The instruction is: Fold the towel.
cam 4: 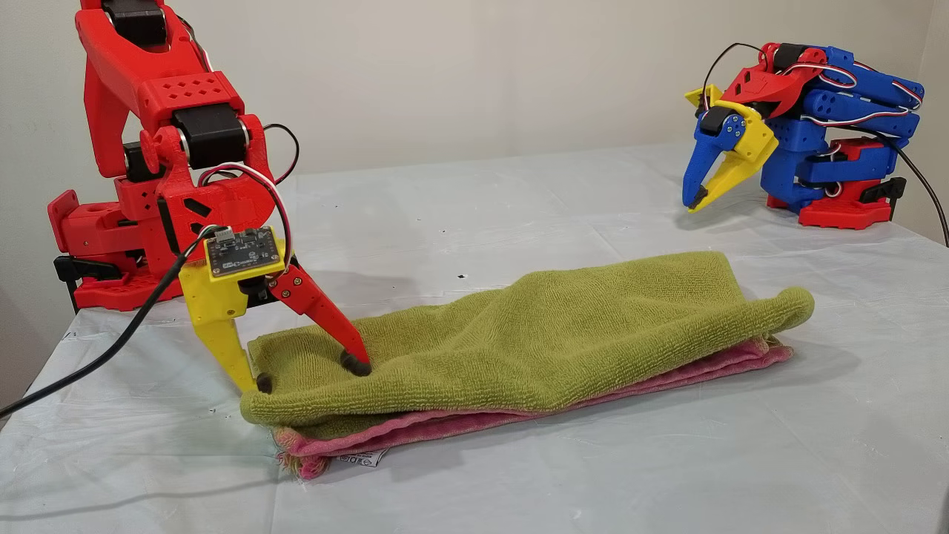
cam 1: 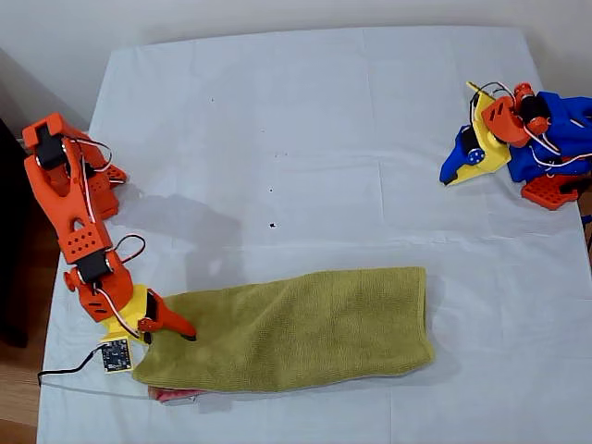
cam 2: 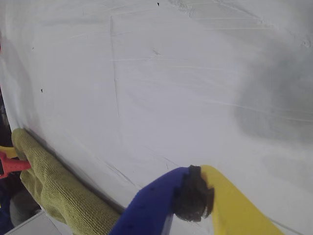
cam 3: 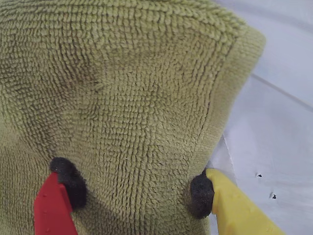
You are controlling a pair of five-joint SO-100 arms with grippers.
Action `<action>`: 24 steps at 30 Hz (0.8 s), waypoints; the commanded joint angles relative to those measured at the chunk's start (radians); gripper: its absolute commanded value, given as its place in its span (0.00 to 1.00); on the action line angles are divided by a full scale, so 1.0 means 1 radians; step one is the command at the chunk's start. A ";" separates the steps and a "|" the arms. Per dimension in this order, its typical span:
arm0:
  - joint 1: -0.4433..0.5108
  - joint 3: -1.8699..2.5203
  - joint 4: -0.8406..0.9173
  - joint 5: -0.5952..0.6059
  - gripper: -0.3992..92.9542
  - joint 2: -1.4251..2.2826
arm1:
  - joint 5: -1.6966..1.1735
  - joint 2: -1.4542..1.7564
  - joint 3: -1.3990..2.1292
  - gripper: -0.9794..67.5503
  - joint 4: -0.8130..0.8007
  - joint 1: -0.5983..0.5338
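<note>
The towel lies along the near edge of the worktop as the other view shows it, folded into a long strip, olive-green pile on top and a pink-red layer showing beneath along the near side. It looks soft, thick and limp, light enough for one arm, and likely to sag and drag rather than keep a shape; the looped pile should give the foam pads good purchase. A small white tag pokes out under the pink hem at the near end; it carries print, too small to read.

My second gripper stands at that end with its jaws spread, the red tip resting on the pile and the yellow tip just outside the towel's edge, pinching nothing. I judge the best hold is this end, taken through all layers.

Far across the worktop, my first gripper hangs clear of the towel, jaws nearly together and empty.
</note>
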 commanded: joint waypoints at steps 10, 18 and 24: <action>-0.058 0.049 -0.018 0.025 0.03 0.018 | -0.003 0.213 0.100 0.02 0.002 0.008; -0.038 0.043 0.140 -0.005 0.02 0.091 | -0.005 0.213 0.100 0.02 0.002 0.008; -0.005 0.041 0.328 -0.025 0.02 0.198 | -0.005 0.213 0.100 0.02 0.002 0.008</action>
